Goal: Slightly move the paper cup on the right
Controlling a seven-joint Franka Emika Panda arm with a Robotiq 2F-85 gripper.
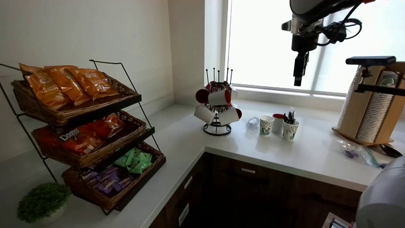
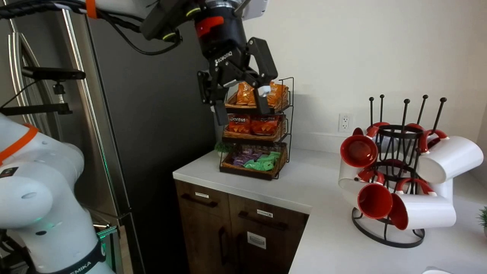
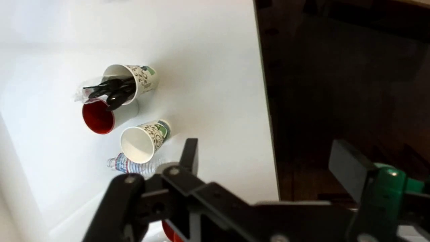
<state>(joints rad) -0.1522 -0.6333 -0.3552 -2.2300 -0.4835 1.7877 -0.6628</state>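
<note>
The paper cup (image 1: pixel 289 132), white with a printed leaf pattern, stands upright on the counter at the right of a small group of cups. Dark cutlery sticks out of its rim. In the wrist view the paper cup (image 3: pixel 145 79) is at upper left, its cutlery partly in a clear wrapper. It is out of view in the exterior view with the fridge. My gripper (image 1: pixel 298 81) hangs high above the counter, apart from all the cups. The gripper is open and empty in an exterior view (image 2: pixel 242 115) and in the wrist view (image 3: pixel 264 148).
An empty paper cup (image 1: pixel 266 126), a white mug with red inside (image 1: pixel 277 123) and a clear bottle (image 1: pixel 252 124) stand or lie close by. A mug rack (image 1: pixel 217 130) is to their left. A wooden lid holder (image 1: pixel 360 117) and plastic bag (image 1: pixel 356 152) are at right.
</note>
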